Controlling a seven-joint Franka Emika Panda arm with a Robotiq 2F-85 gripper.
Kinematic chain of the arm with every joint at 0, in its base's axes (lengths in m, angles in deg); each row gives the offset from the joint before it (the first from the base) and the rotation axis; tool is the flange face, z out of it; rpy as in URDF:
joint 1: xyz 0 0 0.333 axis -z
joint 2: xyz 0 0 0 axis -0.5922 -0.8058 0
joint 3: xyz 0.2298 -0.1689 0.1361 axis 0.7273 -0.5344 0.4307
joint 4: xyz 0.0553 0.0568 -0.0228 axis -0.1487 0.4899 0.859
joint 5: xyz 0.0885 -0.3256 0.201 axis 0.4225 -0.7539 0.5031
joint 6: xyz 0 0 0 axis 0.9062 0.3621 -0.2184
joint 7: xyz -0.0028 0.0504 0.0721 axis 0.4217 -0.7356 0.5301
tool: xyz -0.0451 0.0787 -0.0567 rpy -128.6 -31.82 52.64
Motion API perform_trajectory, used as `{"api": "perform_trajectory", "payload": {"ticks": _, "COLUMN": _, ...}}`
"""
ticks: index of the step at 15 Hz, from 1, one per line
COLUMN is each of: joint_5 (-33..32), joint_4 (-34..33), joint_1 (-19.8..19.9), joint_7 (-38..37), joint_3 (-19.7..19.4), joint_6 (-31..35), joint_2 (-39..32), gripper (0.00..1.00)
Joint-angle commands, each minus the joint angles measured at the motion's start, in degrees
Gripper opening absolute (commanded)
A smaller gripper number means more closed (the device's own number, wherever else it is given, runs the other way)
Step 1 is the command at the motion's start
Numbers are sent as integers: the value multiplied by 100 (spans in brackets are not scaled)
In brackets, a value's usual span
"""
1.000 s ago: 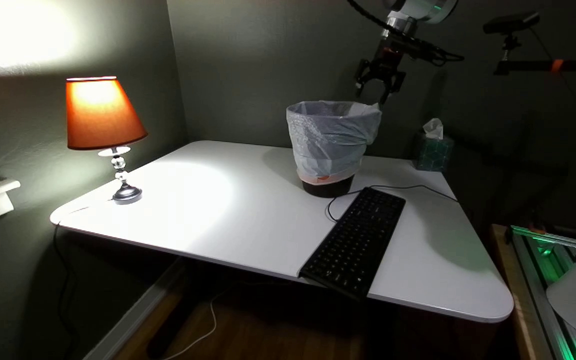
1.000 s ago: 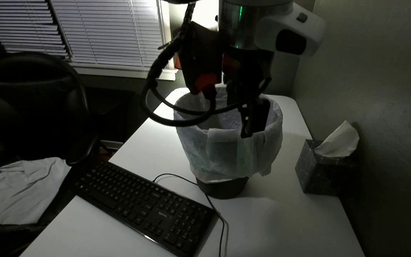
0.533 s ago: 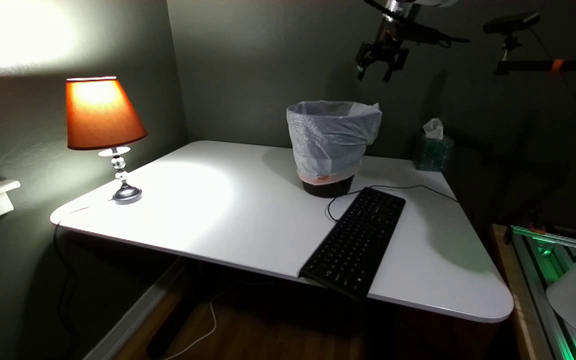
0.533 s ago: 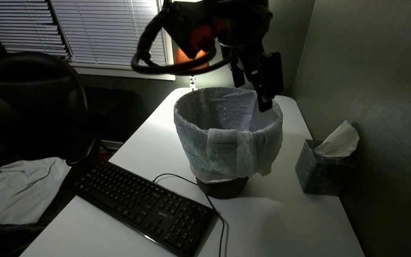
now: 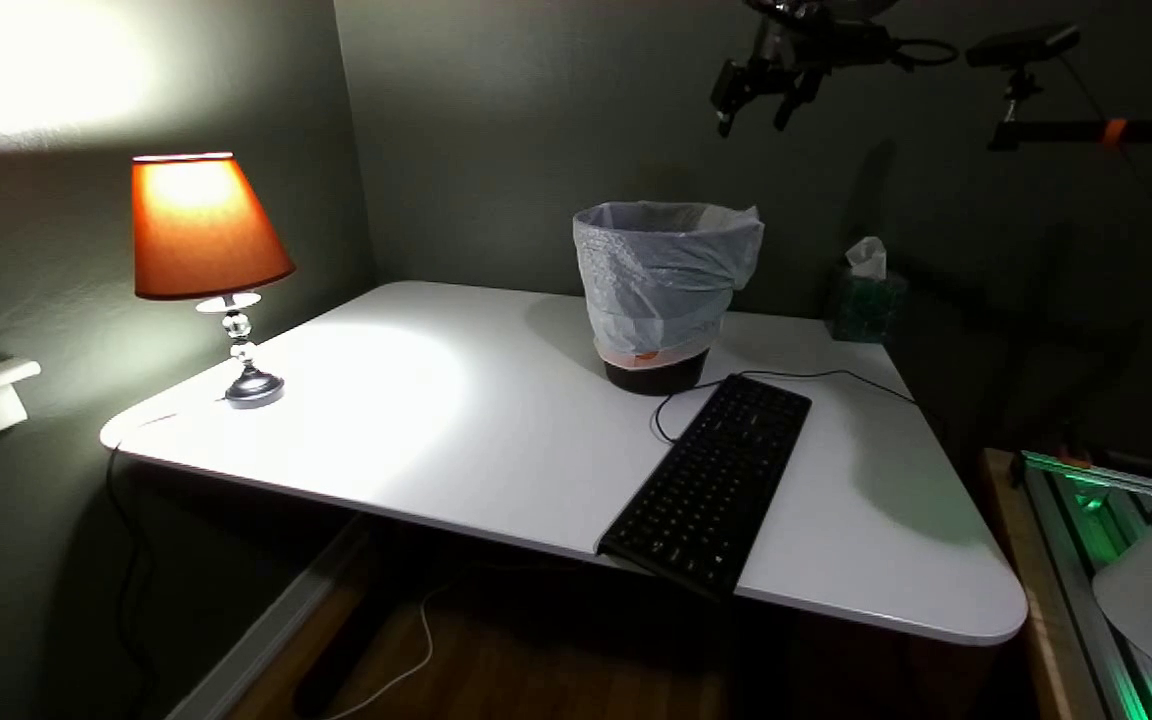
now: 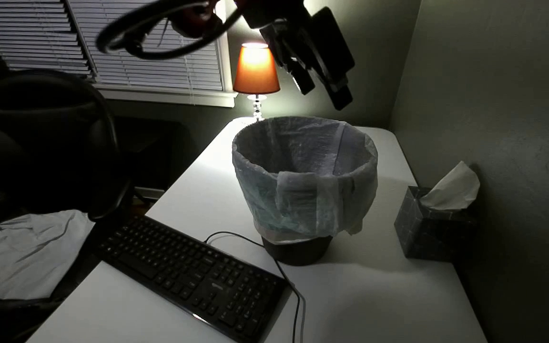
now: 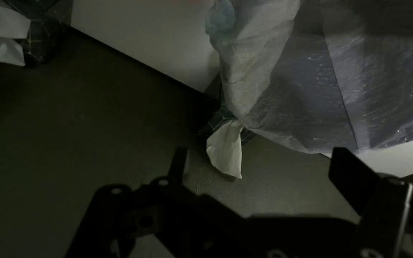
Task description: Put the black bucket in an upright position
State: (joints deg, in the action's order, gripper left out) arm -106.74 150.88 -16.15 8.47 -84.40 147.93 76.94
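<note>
OK, blk bucket (image 5: pixel 664 298) upright, axis vert., mouth up.

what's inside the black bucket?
A whitish plastic bag lines the visible inner wall of the black bucket and folds over its rim. The bottom is hidden by the near side in both exterior views; the wrist view doesn't settle it.

My hand (image 5: pixel 752 126) looks matt; I see a crinkled plastic bag (image 6: pixel 303 205) on the dull bucket (image 6: pixel 298 252), a desk (image 5: pixel 526 420) smooth to its edges, paper tissue (image 6: pixel 454 188), a glossy lamp base (image 5: pixel 254 387).
</note>
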Motion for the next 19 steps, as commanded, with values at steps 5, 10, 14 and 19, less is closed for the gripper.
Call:
{"api": "perform_trajectory", "payload": {"ticks": 5, "joint_5": -633, "joint_4": 847, "joint_1": 353, "joint_7": -1004, "joint_3": 639, "joint_6": -204, "joint_2": 1085, "gripper": 100}}
{"api": "perform_trajectory", "payload": {"ticks": 10, "joint_5": -387, "joint_4": 1171, "joint_1": 329, "joint_7": -941, "joint_3": 779, "joint_6": -583, "joint_2": 1555, "gripper": 100}}
{"api": "perform_trajectory", "payload": {"ticks": 14, "joint_5": -389, "joint_4": 1384, "joint_1": 370, "joint_7": -859, "joint_3": 810, "joint_6": -561, "joint_2": 1826, "gripper": 100}}
{"api": "perform_trajectory", "payload": {"ticks": 19, "joint_5": -397, "joint_4": 1232, "joint_1": 420, "joint_7": -817, "joint_3": 844, "joint_6": -502, "joint_2": 1674, "gripper": 100}}
